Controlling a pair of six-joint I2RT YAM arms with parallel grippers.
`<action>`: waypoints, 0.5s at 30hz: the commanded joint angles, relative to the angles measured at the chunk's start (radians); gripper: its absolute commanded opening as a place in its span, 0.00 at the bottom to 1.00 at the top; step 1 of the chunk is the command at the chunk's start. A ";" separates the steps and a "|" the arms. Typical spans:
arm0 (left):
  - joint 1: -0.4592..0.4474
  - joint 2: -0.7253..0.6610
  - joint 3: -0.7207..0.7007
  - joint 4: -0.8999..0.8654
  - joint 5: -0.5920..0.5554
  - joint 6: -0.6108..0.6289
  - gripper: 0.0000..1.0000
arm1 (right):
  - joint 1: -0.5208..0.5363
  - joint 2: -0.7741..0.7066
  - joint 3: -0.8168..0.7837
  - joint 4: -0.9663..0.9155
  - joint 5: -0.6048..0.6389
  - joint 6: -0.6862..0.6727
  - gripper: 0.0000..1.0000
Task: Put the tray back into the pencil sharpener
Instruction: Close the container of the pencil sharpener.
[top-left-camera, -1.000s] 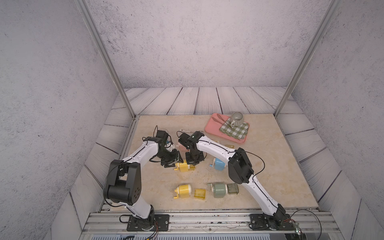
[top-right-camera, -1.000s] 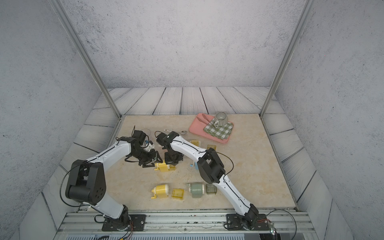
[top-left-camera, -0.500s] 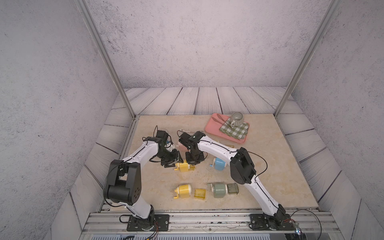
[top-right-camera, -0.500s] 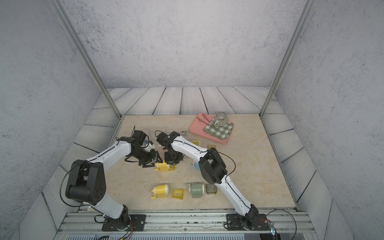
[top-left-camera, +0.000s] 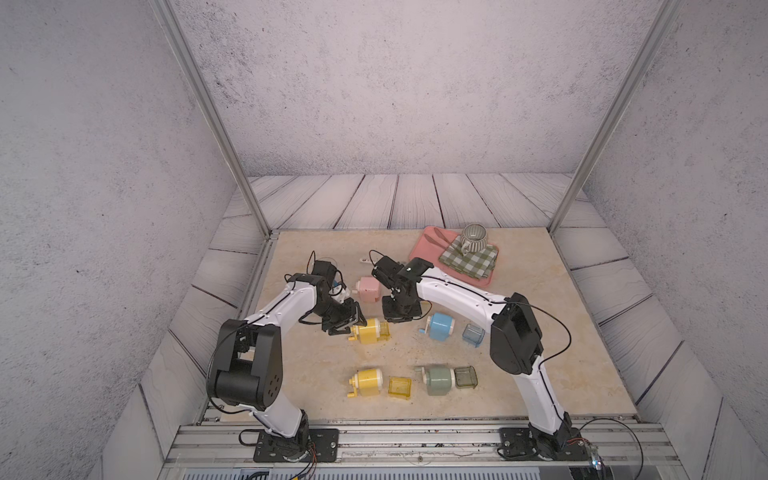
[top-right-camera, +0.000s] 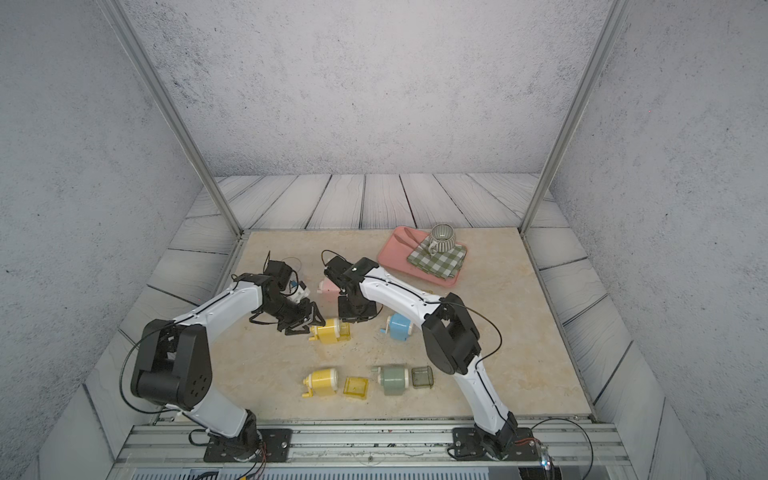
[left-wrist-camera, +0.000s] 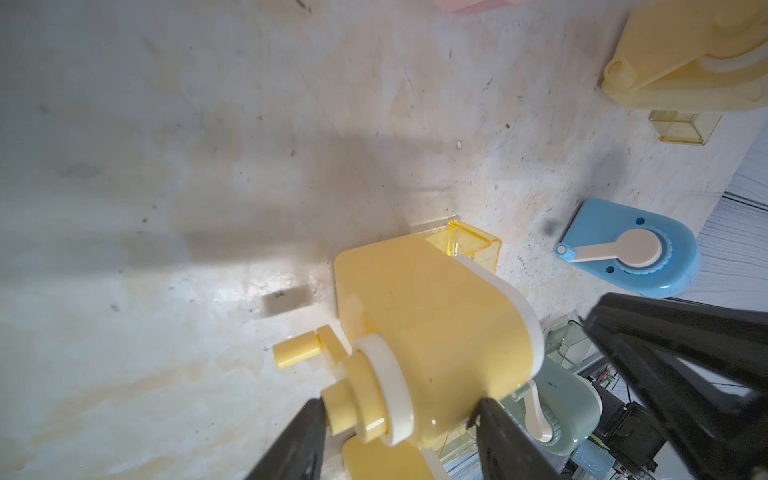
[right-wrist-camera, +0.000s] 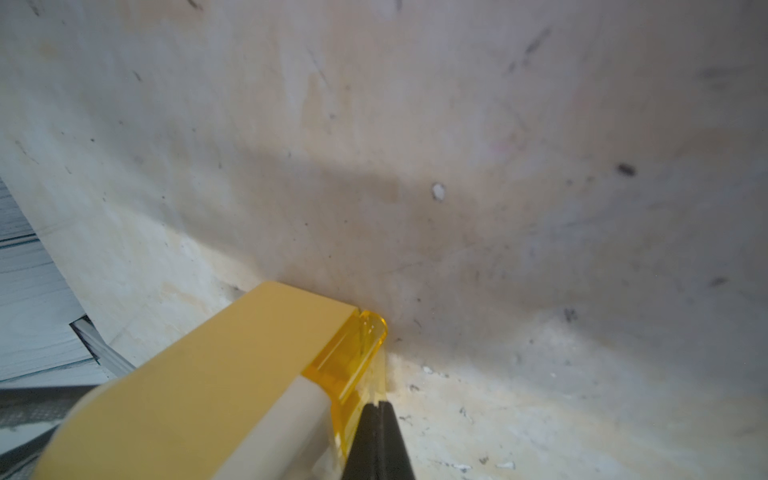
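nearest you, a spare yellow sharpener lies by its loose tray. farther in, your left gripper is open around the pencil sharpener at its crank end. the amber tray sits partly inserted, and your right gripper, pressed together, moves away from it.

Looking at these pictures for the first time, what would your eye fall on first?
A yellow pencil sharpener mid-table, worked from both sides: the left gripper is open around its crank end, and the shut right gripper moves away from the end of its amber tray, which sticks out a little. Then the striped cup on a checked cloth on the pink platter at the far right.
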 joint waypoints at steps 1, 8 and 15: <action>-0.004 0.006 -0.002 -0.016 -0.005 0.009 0.60 | -0.047 -0.030 -0.082 0.079 -0.041 0.022 0.08; -0.004 0.010 0.001 -0.019 -0.005 0.010 0.60 | -0.059 0.022 -0.116 0.143 -0.132 0.016 0.01; -0.004 0.009 -0.004 -0.018 -0.004 0.006 0.60 | -0.054 0.071 -0.101 0.172 -0.182 0.017 0.00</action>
